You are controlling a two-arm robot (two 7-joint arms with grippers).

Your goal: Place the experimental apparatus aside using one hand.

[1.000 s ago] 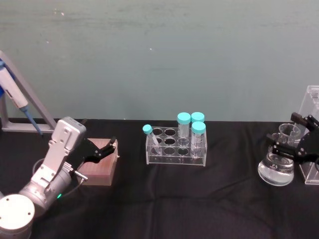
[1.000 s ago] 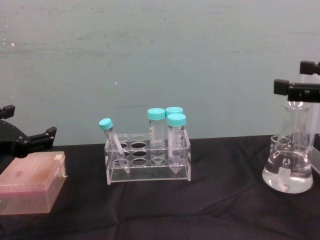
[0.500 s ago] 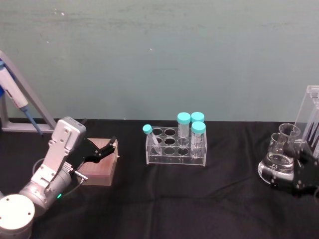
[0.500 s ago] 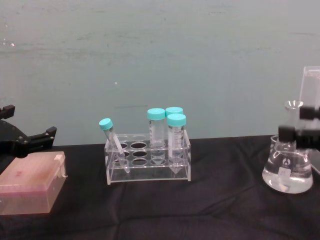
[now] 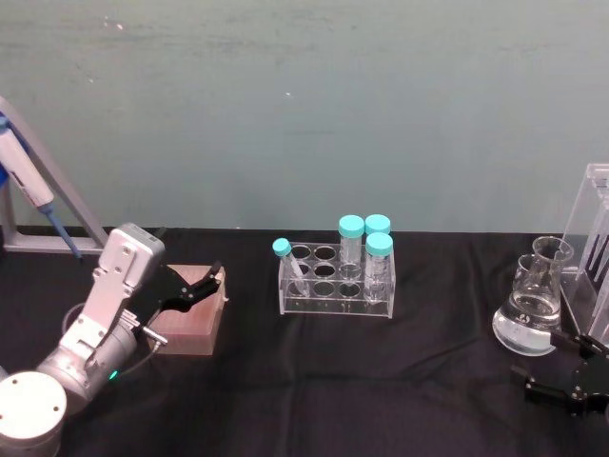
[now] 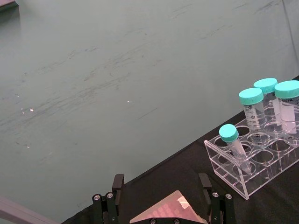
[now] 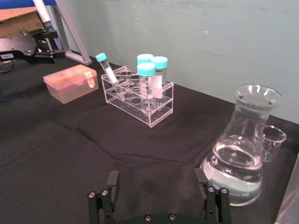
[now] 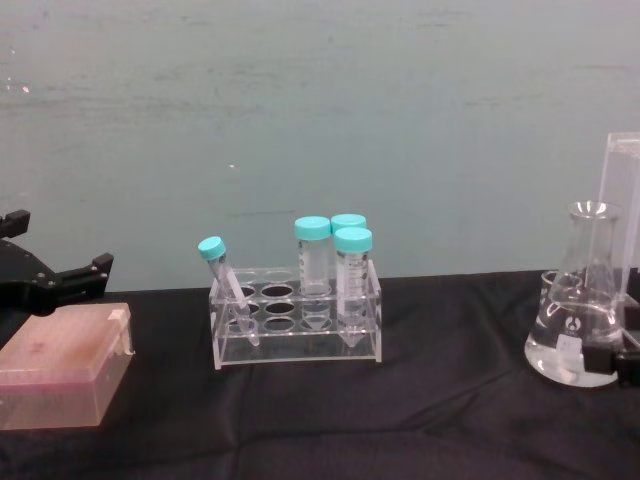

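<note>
three clear lab items grouped far right on black cloth: conical glass flask (image 5: 529, 319) with clear liquid, small glass beaker (image 7: 272, 142) just behind it, tall acrylic stand (image 5: 592, 249) at right edge. right gripper (image 5: 563, 379) all black, near side of flask, fingers spread, holding nothing. left gripper (image 5: 197, 286) on silver wrist, fingers apart over pink box (image 8: 62, 365). centre: clear tube rack (image 5: 335, 282), four teal-capped tubes, one tilted. pipette stand (image 5: 38, 197) far left.
</note>
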